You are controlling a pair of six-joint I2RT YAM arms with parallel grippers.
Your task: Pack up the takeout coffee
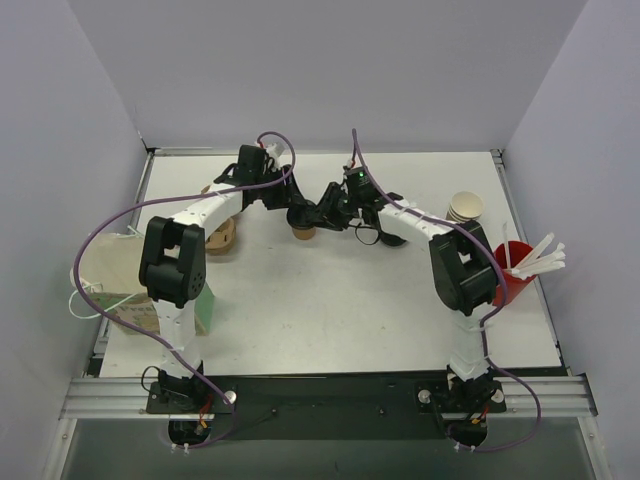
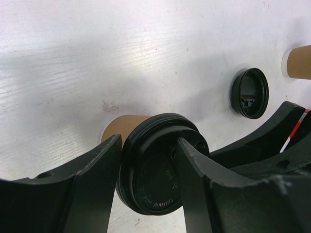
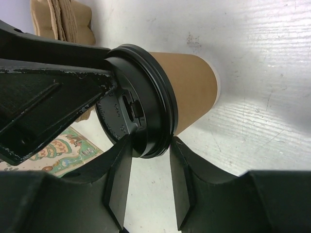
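At the far middle of the bench [image 1: 350, 300] the takeout coffee [image 1: 303, 233] stands upright, the left claw [image 2: 149, 143] clamped across its black lid [image 3: 136, 107], the right claw [image 3: 149, 141] straddling the rim, grip unclear; two claws pulling unevenly could pop the lid off.

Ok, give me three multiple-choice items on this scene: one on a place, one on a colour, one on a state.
1. Where is the red cup holding white sticks?
A. right side of the table
B. the far left corner
C. on the floor
2. What colour is the lid on the coffee cup?
A. white
B. black
C. red
3. The coffee cup is
A. lidded
B. open-topped
C. crushed flat

Answers: 1 A, it stands near the right edge; 2 B, both wrist views show it black; 3 A, the lid sits on its rim.
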